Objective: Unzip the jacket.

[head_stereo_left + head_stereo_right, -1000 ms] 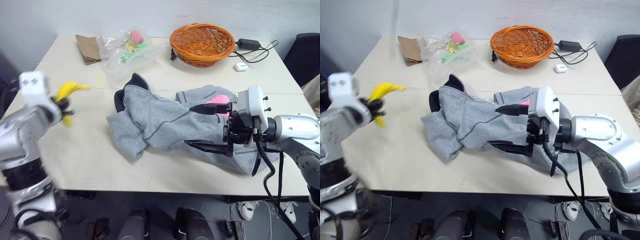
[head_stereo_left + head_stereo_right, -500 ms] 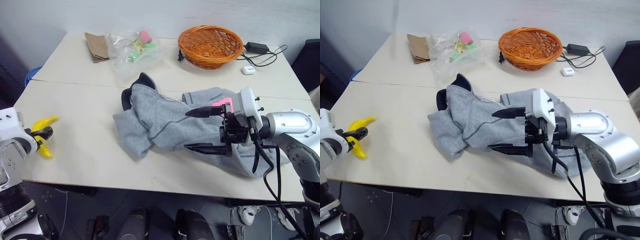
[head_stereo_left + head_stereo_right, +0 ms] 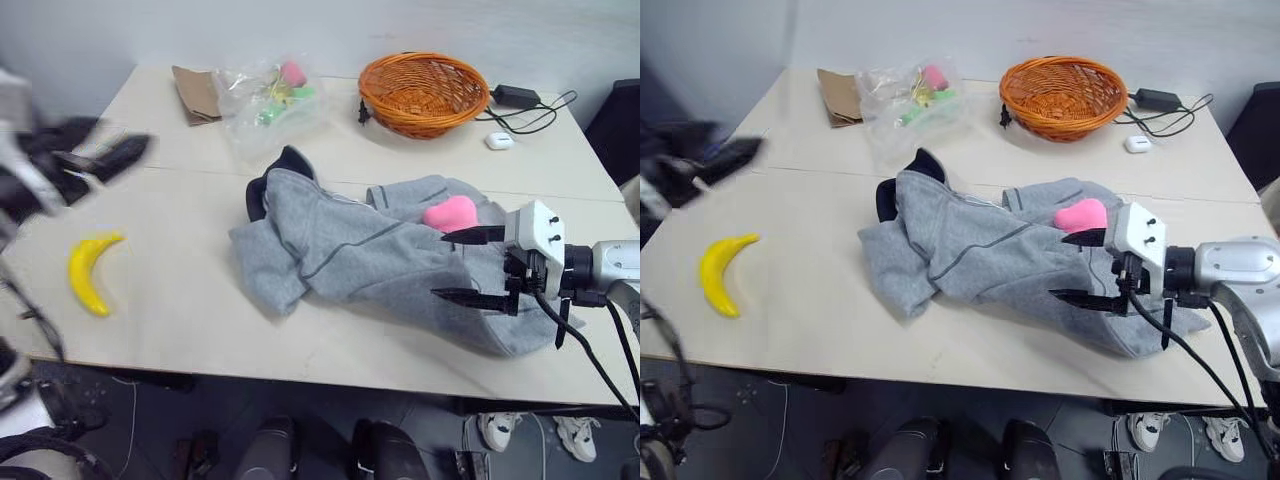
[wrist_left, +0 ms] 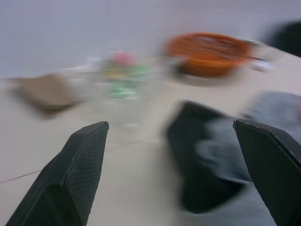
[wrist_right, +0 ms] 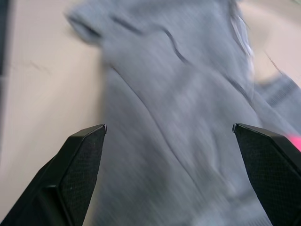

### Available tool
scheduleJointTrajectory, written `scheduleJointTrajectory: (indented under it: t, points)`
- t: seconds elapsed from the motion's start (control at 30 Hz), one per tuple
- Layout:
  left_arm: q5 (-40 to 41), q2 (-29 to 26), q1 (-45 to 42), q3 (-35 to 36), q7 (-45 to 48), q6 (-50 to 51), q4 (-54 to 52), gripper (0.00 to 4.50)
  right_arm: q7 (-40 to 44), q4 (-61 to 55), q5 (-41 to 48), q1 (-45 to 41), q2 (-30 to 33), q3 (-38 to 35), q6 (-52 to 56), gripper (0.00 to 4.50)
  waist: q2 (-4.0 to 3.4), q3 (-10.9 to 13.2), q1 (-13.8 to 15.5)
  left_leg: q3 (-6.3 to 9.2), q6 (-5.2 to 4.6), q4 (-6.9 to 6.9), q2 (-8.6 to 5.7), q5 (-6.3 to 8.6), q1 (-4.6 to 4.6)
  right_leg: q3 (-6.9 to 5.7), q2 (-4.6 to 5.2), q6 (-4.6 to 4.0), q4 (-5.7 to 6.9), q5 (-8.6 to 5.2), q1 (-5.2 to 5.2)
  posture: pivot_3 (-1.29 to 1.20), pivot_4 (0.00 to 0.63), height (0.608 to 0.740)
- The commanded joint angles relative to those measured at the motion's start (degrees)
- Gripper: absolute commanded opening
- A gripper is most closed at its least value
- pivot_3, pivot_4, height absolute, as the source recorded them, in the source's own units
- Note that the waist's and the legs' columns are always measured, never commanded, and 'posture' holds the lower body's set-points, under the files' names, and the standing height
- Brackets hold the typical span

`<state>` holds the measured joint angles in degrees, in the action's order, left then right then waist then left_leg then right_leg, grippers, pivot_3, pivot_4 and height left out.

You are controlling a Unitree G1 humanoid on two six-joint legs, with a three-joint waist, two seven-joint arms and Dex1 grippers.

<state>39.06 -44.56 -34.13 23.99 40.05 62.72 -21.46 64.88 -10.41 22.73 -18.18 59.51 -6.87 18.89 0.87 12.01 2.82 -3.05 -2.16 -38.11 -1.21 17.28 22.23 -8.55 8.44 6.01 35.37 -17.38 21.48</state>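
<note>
crumpled light grey fleece jacket [image 3: 370, 255] | soft, limp, bunches | grip beside zipper, ahead of right claw [image 3: 470, 266] | both claws agape, empty; left claw [image 3: 95, 158] well apart

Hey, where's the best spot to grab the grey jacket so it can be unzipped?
Probably the jacket near its dark collar, which stands raised and open at the jacket's left end. Come from the robot's left with the left tool; the zipper pull itself is not visible in the crumpled folds.

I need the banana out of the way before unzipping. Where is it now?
In the left eye view, the banana lies on the table near its left edge, apart from the jacket to its right.
</note>
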Motion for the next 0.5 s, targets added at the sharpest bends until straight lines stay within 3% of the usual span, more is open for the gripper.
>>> scheduleJointTrajectory:
  t: [0.03, 0.17, 0.27, 0.5]
  points:
    - [-5.56, 0.18, -1.81, -20.27, 7.71, -9.78, -2.78, 4.46, 2.00, 9.39, -10.16, 0.76, 3.97, 1.74, -14.20, 4.50, 0.00, 0.01, -0.14, -0.04, -0.01, 0.01, 0.04, -0.01, 0.00, 0.04, -0.06, 0.00, -0.01, 0.00, 0.03, 0.00, 0.150, 0.740]
    - [-19.48, 1.13, -6.97, -38.94, 12.31, -23.10, 4.49, 4.46, 3.46, 19.68, -16.56, -2.69, 5.24, 4.45, -25.03, 4.50, -0.04, 0.02, -0.82, -0.32, 0.00, 0.05, 0.16, -0.09, -0.13, 0.25, -0.41, -0.04, -0.16, 0.02, 0.06, 0.00, 0.150, 0.740]
    - [-28.03, 2.21, -9.36, -48.37, 15.11, -31.12, 8.94, 4.46, 3.92, 27.51, -21.40, -6.11, 6.02, 6.79, -32.90, 4.50, -0.17, 0.07, -1.54, -0.46, -0.01, 0.08, 0.26, -0.10, -0.17, 0.36, -0.51, -0.07, -0.18, 0.04, 0.09, 0.00, 0.150, 0.740]
    - [-36.06, 7.79, -9.59, -53.96, 14.15, -33.11, 11.68, 4.46, 1.27, 40.75, -31.04, -15.46, 3.70, 13.49, -47.41, 4.50, -0.22, 0.10, -1.55, -0.53, -0.03, 0.06, 0.45, -0.08, -0.07, 0.40, -0.69, -0.10, -0.14, 0.05, 0.16, 0.00, 0.150, 0.740]
